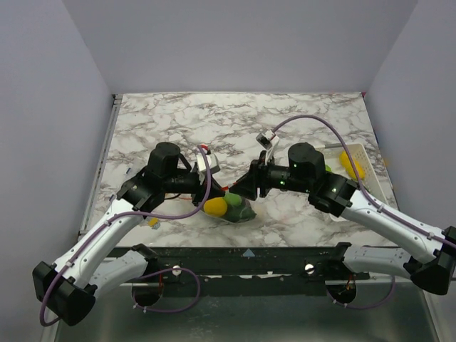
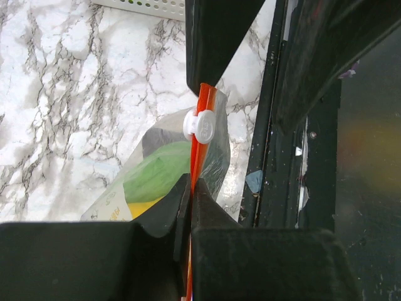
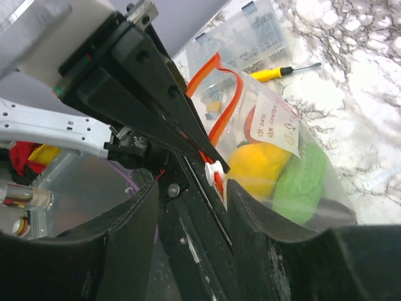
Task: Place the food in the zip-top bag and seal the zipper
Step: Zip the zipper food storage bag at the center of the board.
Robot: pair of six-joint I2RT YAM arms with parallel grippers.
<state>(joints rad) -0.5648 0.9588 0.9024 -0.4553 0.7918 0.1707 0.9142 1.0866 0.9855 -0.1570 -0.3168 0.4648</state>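
Observation:
The clear zip-top bag (image 1: 239, 212) lies near the table's front edge between my two grippers. It holds yellow food (image 1: 215, 206) and green food (image 1: 234, 203); the right wrist view shows a yellow piece (image 3: 257, 166), a green piece (image 3: 302, 182) and a red piece behind a white label. My left gripper (image 2: 190, 188) is shut on the red-orange zipper (image 2: 202, 100); it also shows from above (image 1: 212, 191). The white slider (image 2: 202, 124) sits on the strip just beyond its jaws. My right gripper (image 3: 191, 188) is open, its right finger beside the slider (image 3: 215, 169).
A white slotted tray (image 1: 367, 178) at the right holds a yellow piece (image 1: 350, 164). A yellow screwdriver (image 3: 276, 73) and a clear plastic container (image 3: 250, 37) lie behind the bag. The table's dark front rail (image 1: 249, 258) runs just below the bag.

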